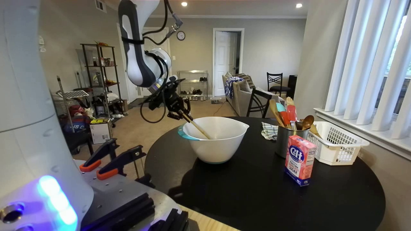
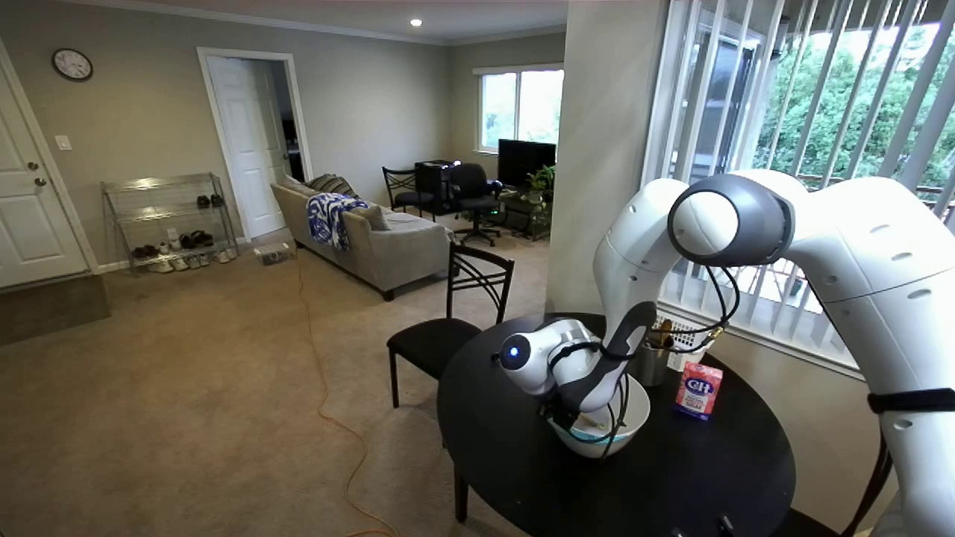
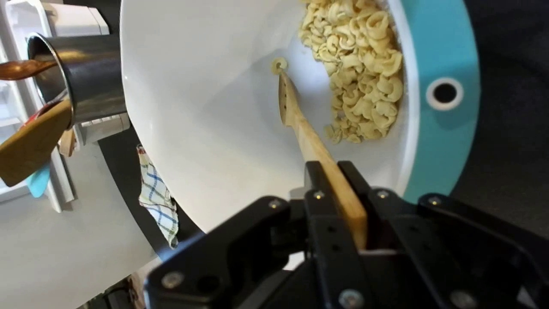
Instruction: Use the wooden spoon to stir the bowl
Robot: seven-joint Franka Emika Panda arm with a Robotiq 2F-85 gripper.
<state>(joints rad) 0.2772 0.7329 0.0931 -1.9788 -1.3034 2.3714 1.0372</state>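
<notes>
Wrist view: I have the spoon [image 3: 315, 143] pinched in my gripper [image 3: 331, 167], its head inside the bowl [image 3: 184, 107], near pasta [image 3: 360, 68] cut off at the top. In an exterior view the arm [image 2: 630, 253] hides part of the bowl and most of the spoon; the basket [image 1: 326, 154] stands at the window-side edge of the table [image 1: 250, 199].

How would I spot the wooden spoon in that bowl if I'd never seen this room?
On the round black table, find the big white bowl, turquoise along part of its rim. The wooden spoon slants into that bowl, its tip beside a lone curl of pasta. Unlike the wooden utensils in the metal pot, it is held in the black pincer.
</notes>
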